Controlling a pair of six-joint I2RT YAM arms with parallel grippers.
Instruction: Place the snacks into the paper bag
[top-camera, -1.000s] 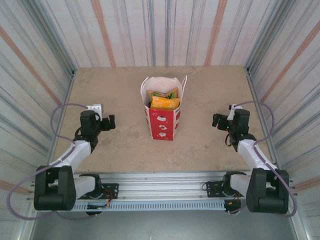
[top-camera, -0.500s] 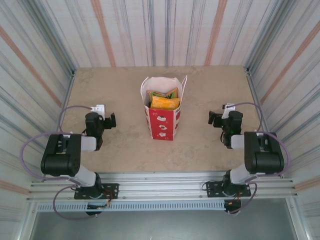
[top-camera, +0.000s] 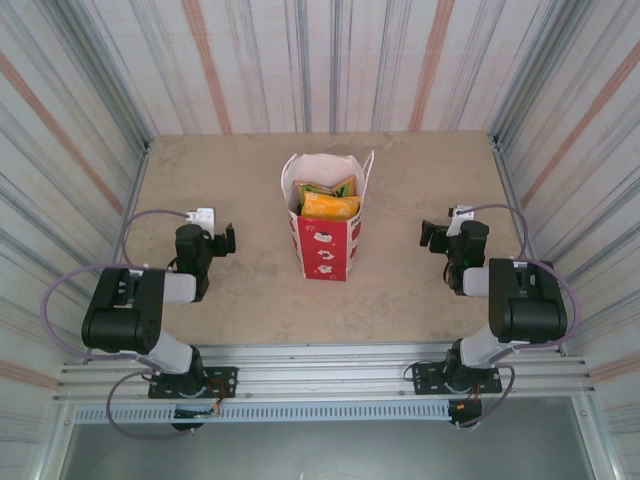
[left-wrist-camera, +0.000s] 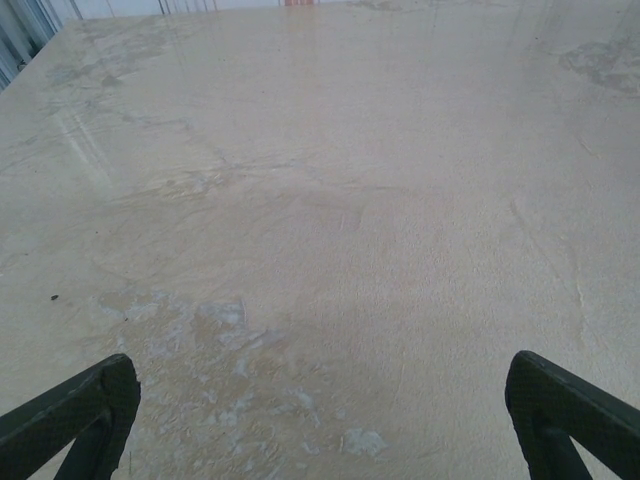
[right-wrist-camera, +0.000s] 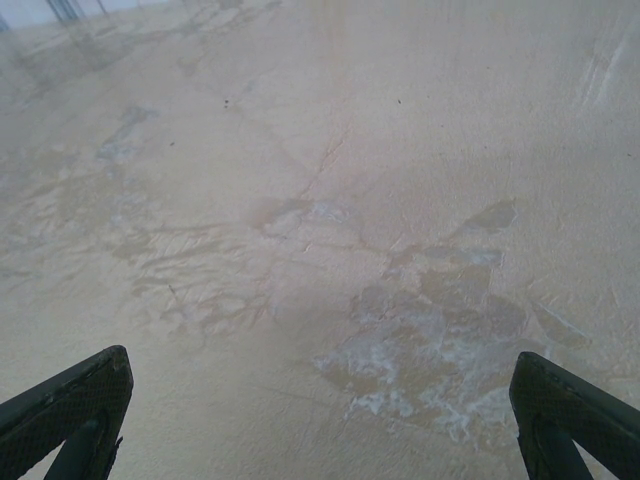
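The paper bag (top-camera: 327, 250) stands upright at mid-table, red below with small white pictures, its white rim open upward. Several snacks (top-camera: 330, 205) sit inside it, orange and yellow on top with green behind. My left gripper (top-camera: 227, 240) hovers low over the table to the bag's left, open and empty. My right gripper (top-camera: 430, 235) mirrors it on the bag's right, also open and empty. In the left wrist view the left gripper (left-wrist-camera: 320, 375) has its dark fingers (left-wrist-camera: 80, 410) spread wide over bare tabletop. The right gripper (right-wrist-camera: 320, 365) looks the same, its fingers (right-wrist-camera: 570, 400) far apart.
The beige stone-look table (top-camera: 250, 180) is enclosed by striped corrugated walls (top-camera: 330, 60) at the back and both sides. A metal rail (top-camera: 320, 365) carrying both arm bases runs along the near edge.
Both arms have changed their bend, elbows raised. The grippers stay open near the same spots either side of the bag. The bag and snacks have not moved.
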